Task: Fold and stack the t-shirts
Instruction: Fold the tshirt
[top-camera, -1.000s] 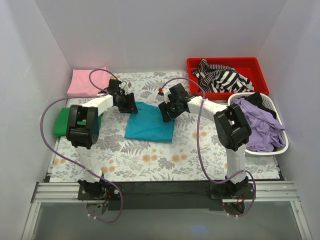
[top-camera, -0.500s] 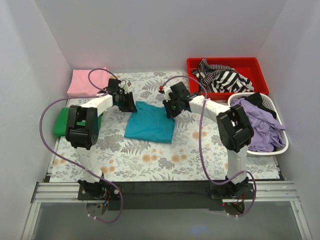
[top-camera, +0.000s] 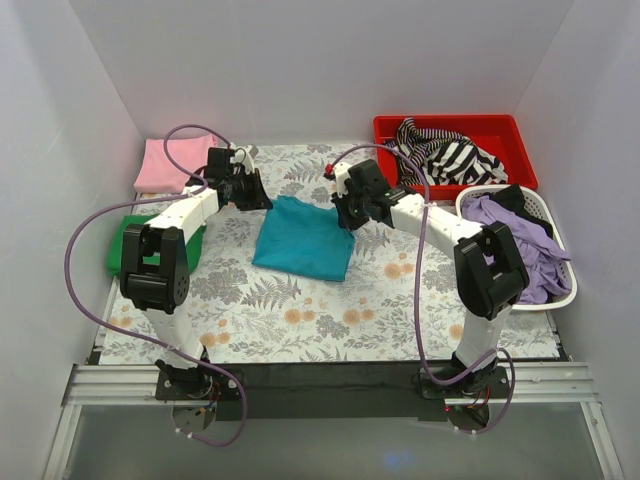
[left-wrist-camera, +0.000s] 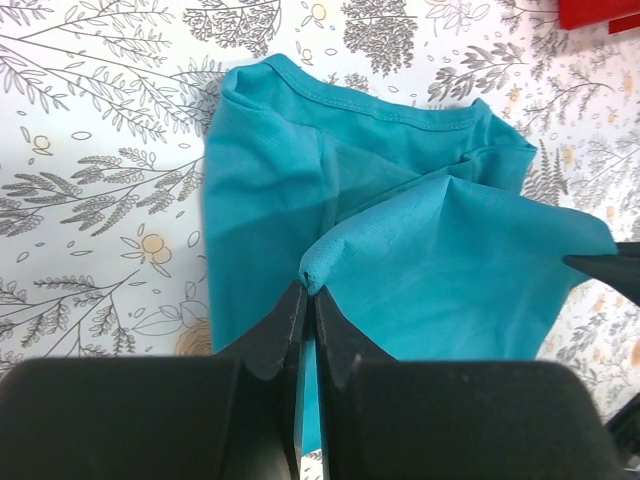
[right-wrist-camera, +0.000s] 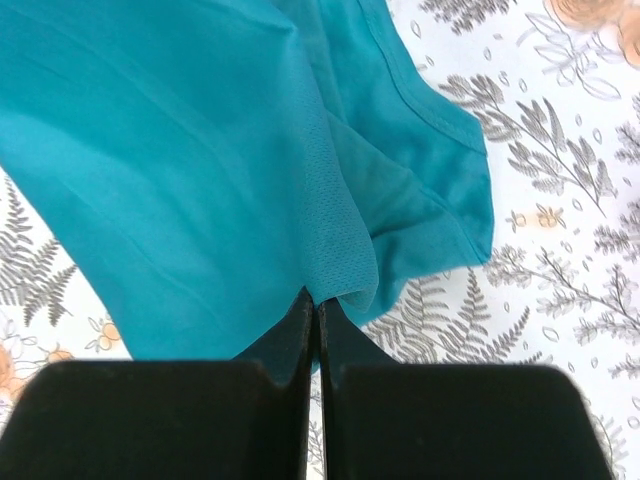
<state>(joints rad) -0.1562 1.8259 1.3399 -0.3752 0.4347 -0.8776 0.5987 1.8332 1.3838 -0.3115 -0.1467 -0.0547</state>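
Right now the left gripper (left-wrist-camera: 307, 290) and the right gripper (right-wrist-camera: 312, 300) each pinch a far corner of the teal t-shirt (top-camera: 305, 245), which lies at the middle of the surface (top-camera: 330, 320) and runs toward the arm bases.

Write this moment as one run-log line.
left gripper: shut on teal cloth t-shirt | right gripper: shut on same shirt | shirt: on floral table

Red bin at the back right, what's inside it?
A crumpled black-and-white striped garment lies in the red bin; bare red floor shows beside it. Anything beneath the garment is covered.
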